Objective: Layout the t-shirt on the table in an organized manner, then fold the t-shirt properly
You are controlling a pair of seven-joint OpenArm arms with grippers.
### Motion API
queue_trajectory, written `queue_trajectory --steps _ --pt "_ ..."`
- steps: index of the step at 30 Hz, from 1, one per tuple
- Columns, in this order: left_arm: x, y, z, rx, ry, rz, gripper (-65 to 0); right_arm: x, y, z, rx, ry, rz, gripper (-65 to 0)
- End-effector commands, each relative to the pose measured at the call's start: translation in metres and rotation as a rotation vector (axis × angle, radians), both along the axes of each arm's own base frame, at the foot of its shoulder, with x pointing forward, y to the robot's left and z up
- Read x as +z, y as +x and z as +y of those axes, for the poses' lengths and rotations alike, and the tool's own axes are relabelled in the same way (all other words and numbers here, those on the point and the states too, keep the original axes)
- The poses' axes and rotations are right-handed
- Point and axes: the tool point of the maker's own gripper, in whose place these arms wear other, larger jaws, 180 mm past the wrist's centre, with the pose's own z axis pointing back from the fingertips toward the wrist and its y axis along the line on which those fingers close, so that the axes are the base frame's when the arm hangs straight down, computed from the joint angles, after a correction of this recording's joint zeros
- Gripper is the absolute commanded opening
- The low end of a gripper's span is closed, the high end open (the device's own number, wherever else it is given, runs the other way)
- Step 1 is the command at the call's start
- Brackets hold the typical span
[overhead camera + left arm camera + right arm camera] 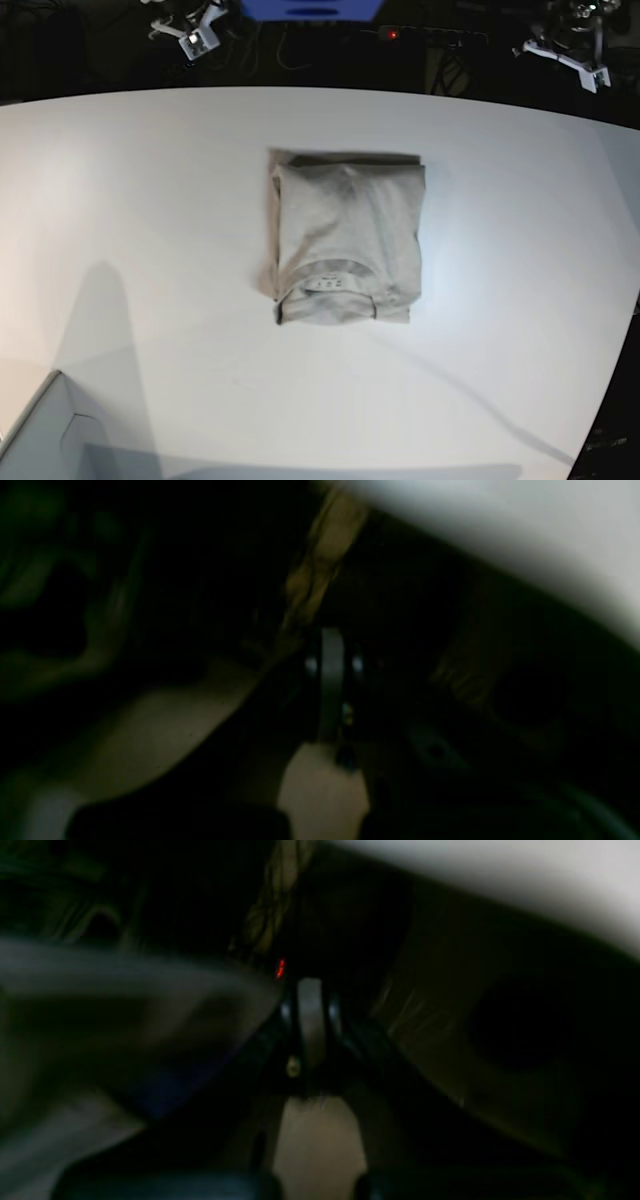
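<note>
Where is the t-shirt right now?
In the base view, the t-shirt lies folded into a neat rectangle near the middle of the white table, collar and label toward the near edge. A pale grey box corner sits far off at the lower left.

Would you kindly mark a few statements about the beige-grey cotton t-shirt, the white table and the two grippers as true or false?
1. The light beige-grey cotton t-shirt lies folded into a compact rectangle. True.
2. Its ribbed round collar faces the far edge of the smooth white matte table. False: the collar and small white neck label face the near edge.
3. A gripper is pinching the shirt in the base view. False: no gripper touches it there.
4. The left gripper and right gripper are both shut. True.
5. A pale grey box corner sits at the near left. True.
</note>
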Motion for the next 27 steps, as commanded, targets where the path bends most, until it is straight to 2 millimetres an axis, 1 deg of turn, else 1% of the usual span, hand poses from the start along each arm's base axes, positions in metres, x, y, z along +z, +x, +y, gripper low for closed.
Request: queue_trajectory --steps 1,3,4,6,7,9,11,14,16,19,20,21,23,25,26,27 --pt "0.001 0.012 0.007 -0.006 0.013 -0.029 -65.0 0.000 0.009 0.002 -0.029 0.030 -0.025 -65.0" --pt "-0.023 -0.001 0.004 -0.037 0.022 0.058 -65.0 -0.018 0.000 0.005 -0.045 0.047 0.032 -65.0" --pt "-0.034 -0.003 0.003 -0.076 0.040 0.106 -65.0 -0.026 -0.002 0.005 -0.052 0.052 0.055 -65.0" --pt "-0.057 0.002 -0.005 -0.143 0.065 0.165 -65.0 -0.041 -0.002 0.000 -0.084 0.054 0.093 -65.0" --pt "-0.071 -0.002 -0.011 -0.175 0.073 0.195 -65.0 -0.048 -0.004 0.000 -0.109 0.062 0.118 -65.0" --pt "-0.092 -0.009 -0.016 -0.218 0.088 0.231 -65.0 -0.068 -0.009 -0.017 -0.204 -0.023 0.159 -65.0" --pt "-0.110 -0.009 -0.027 -0.262 0.088 0.242 -65.0 -0.085 -0.012 -0.031 -0.262 -0.102 0.189 -65.0" --pt "-0.132 -0.019 -0.040 -0.310 0.073 0.271 -65.0 -0.102 -0.015 -0.051 -0.354 -0.189 0.183 -65.0" --pt "-0.142 -0.021 -0.050 -0.346 0.060 0.289 -65.0 -0.110 -0.014 -0.066 -0.410 -0.267 0.169 -65.0" --pt "-0.149 -0.027 -0.062 -0.396 0.041 0.342 -65.0 -0.121 -0.026 -0.103 -0.485 -0.470 0.179 -65.0" --pt "-0.150 -0.026 -0.065 -0.410 0.037 0.345 -65.0 -0.123 -0.031 -0.112 -0.502 -0.538 0.185 -65.0" --pt "-0.152 -0.024 -0.078 -0.420 0.020 0.342 -65.0 -0.123 -0.033 -0.123 -0.522 -0.612 0.183 -65.0" --pt "-0.154 -0.022 -0.091 -0.429 0.004 0.336 -65.0 -0.120 -0.037 -0.141 -0.545 -0.744 0.168 -65.0" --pt "-0.154 -0.021 -0.094 -0.427 -0.001 0.333 -65.0 -0.115 -0.036 -0.152 -0.549 -0.837 0.142 -65.0" --pt "-0.154 -0.021 -0.096 -0.427 -0.004 0.332 -65.0 -0.114 -0.036 -0.154 -0.546 -0.862 0.137 -65.0" --pt "-0.156 -0.021 -0.105 -0.430 -0.017 0.329 -65.0 -0.114 -0.037 -0.154 -0.541 -0.878 0.133 -65.0"
